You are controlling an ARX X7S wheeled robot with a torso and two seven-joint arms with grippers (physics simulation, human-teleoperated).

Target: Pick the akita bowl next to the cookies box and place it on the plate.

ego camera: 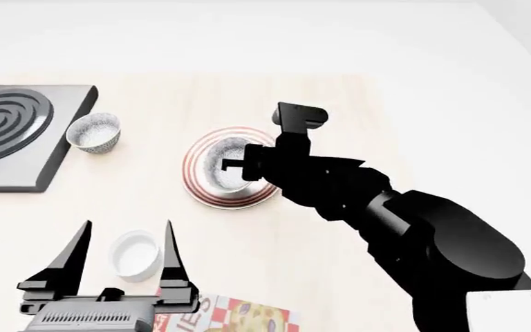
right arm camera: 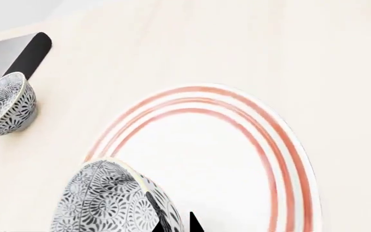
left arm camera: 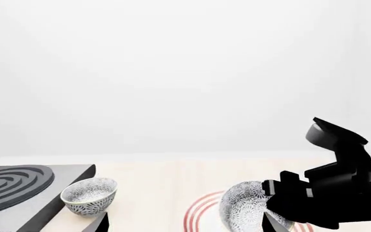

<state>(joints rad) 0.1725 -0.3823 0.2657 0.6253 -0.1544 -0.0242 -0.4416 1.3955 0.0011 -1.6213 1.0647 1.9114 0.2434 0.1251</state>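
The akita bowl (ego camera: 221,164) (right arm camera: 105,200) (left arm camera: 245,209), white with a grey-black pattern, hangs tilted over the middle of the red-ringed plate (ego camera: 196,185) (right arm camera: 282,154) (left arm camera: 197,211). My right gripper (ego camera: 240,166) (right arm camera: 176,223) is shut on the bowl's rim, one finger inside and one outside. Whether the bowl touches the plate I cannot tell. The cookies box (ego camera: 243,315) lies at the near table edge, partly cut off. My left gripper (ego camera: 127,225) (left arm camera: 185,226) stands open near it with nothing between its fingers.
A second patterned bowl (ego camera: 93,131) (left arm camera: 89,195) (right arm camera: 5,104) stands beside the grey stove plate (ego camera: 16,131) (left arm camera: 18,186) at the far left. A plain white cup (ego camera: 136,254) sits by the left gripper's fingers. The right arm stretches over the table's right half.
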